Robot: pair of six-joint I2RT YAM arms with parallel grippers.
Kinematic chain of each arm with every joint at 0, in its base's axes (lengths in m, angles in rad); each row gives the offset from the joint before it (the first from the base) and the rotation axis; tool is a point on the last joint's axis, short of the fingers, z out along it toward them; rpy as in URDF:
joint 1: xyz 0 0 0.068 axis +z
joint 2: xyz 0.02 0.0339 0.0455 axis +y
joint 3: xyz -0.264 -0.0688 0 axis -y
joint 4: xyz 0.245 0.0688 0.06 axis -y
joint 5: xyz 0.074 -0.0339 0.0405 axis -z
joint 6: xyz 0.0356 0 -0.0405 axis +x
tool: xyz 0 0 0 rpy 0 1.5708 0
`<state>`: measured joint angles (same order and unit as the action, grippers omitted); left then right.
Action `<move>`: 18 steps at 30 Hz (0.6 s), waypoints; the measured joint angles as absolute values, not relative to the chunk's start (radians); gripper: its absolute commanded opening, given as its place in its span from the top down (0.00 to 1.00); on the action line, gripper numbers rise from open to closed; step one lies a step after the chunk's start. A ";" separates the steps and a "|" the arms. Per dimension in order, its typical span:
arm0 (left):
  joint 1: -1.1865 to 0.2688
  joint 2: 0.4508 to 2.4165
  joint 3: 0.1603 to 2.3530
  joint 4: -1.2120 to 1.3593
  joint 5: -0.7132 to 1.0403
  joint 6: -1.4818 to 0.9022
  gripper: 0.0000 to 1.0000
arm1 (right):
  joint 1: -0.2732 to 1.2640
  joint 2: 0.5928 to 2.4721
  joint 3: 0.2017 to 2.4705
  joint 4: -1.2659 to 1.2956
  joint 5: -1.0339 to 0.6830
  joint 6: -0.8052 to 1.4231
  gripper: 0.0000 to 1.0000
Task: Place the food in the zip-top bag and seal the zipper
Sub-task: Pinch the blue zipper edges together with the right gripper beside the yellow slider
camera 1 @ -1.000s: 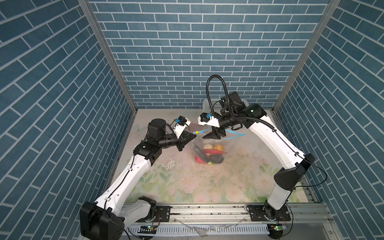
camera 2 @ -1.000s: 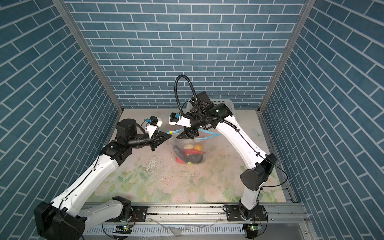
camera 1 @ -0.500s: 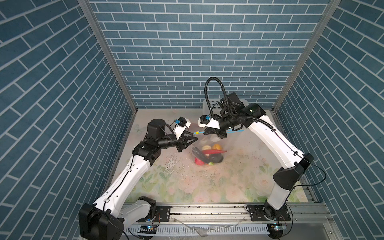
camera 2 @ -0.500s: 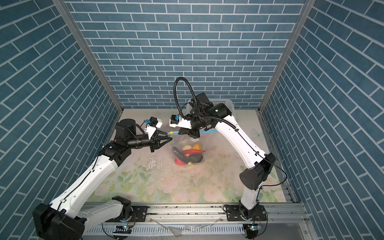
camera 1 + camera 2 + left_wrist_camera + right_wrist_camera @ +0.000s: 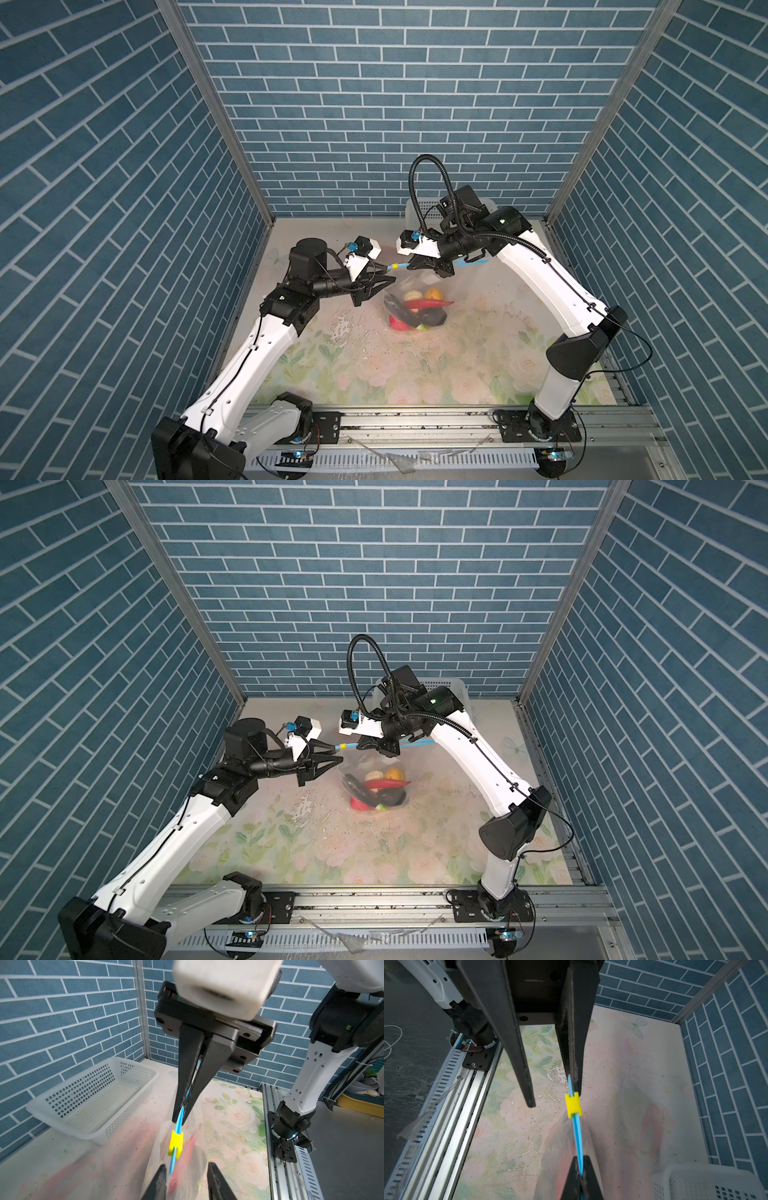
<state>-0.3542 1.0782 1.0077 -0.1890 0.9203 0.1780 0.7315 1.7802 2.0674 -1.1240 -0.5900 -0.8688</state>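
Grips swapped in last second: right gripper now clamped shut on zipper, just right of yellow tab. Your left gripper has let go, jaws part open astride strip end, holding nothing. Food all inside zip-top bag, mid-table. Sealed or not: cannot tell. Basket at back, behind right arm; open table near and left of bag.

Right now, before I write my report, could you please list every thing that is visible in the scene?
zip-top bag: one, clear, table middle
zipper: one, light blue, bag's top edge
tab: one, yellow, on zipper near its end
toy foods: several, mixed colours, inside bag
basket: one, white, back of table
table: one, pale floral, under everything
left gripper: one, black, open at zipper's end
right gripper: one, black, shut on zipper
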 measured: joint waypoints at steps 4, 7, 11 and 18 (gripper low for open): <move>-0.354 1.081 1.012 -0.189 0.930 0.186 0.78 | 0.731 1.780 2.067 -1.128 -0.592 -0.869 1.00; -0.354 1.081 1.012 -0.187 0.932 0.189 0.78 | 0.731 1.780 2.067 -1.134 -0.595 -0.869 1.00; -0.354 1.082 1.012 -0.182 0.933 0.192 0.88 | 0.731 1.780 2.067 -1.138 -0.601 -0.869 1.00; -0.354 1.089 1.016 -0.182 0.937 0.199 1.00 | 0.731 1.780 2.067 -1.141 -0.604 -0.869 0.97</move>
<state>-0.3542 1.0893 1.0161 -0.1818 0.9375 0.1989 0.7311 1.7798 2.0674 -1.1408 -0.6037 -0.8688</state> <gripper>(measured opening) 0.048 0.052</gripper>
